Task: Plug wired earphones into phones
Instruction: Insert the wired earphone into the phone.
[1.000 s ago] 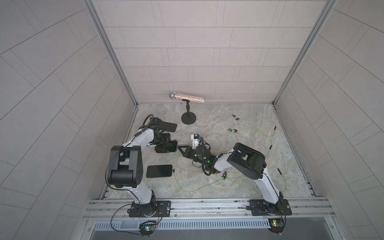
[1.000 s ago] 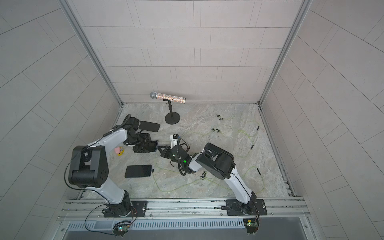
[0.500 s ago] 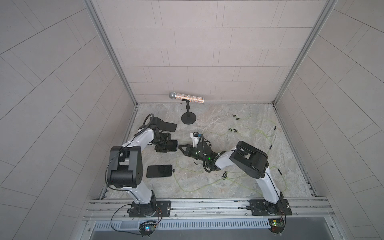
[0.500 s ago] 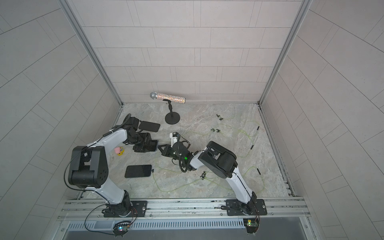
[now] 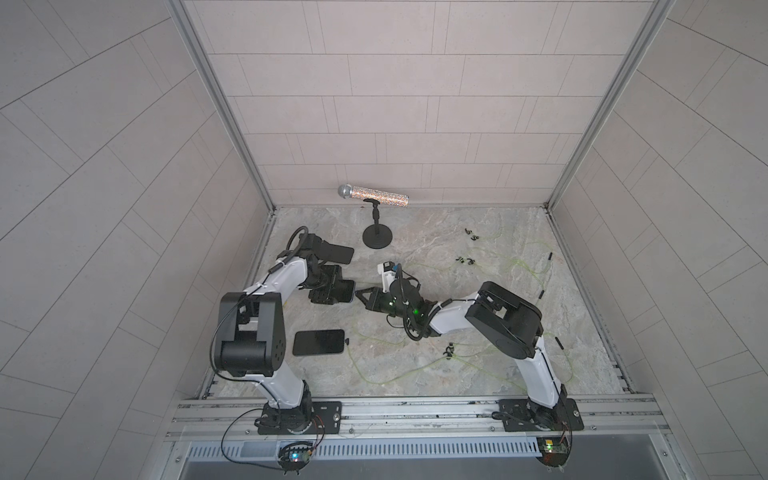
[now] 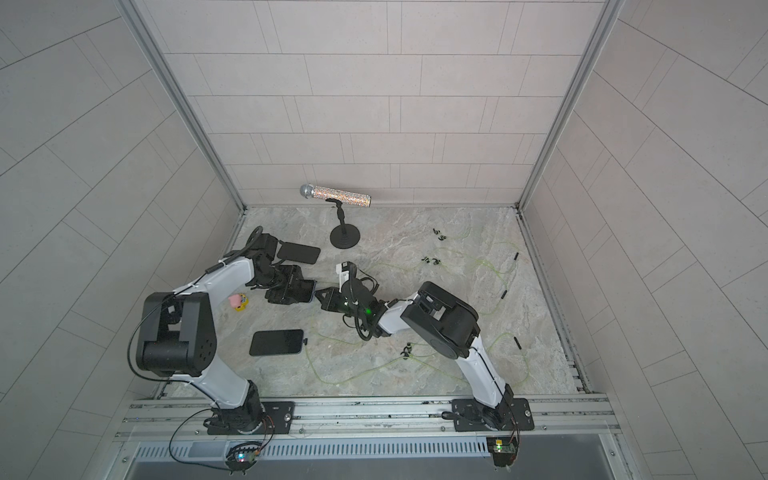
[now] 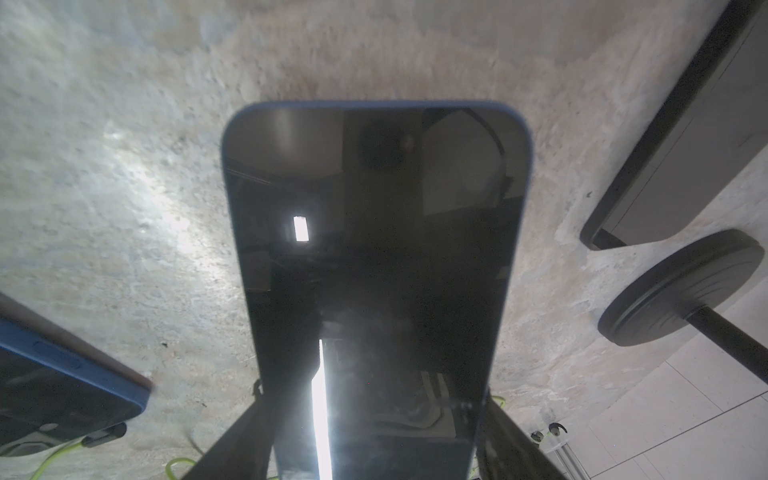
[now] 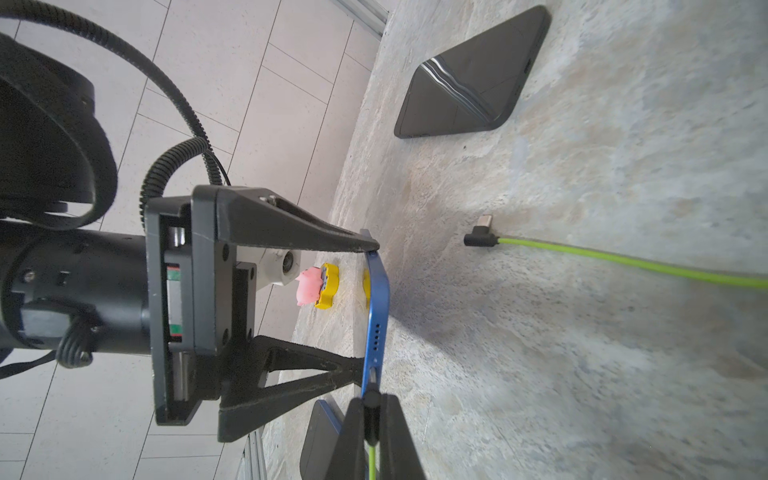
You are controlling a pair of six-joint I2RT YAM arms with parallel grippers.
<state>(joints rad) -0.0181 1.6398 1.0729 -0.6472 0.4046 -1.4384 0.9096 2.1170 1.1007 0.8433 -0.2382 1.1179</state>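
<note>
Marbled tabletop: the left gripper clamps a blue-edged phone by its sides, and the right gripper pinches a plug against its end. Seating looks unfinished to me. Beside the back phone a loose plug lies bare, and that phone waits.

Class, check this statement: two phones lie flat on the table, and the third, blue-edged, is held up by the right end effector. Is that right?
Not quite: the left end effector, not the right, grips the blue-edged phone, as the right wrist view shows. The right end effector pinches a plug at that phone's end. The near phone and the far phone do lie flat.
</note>
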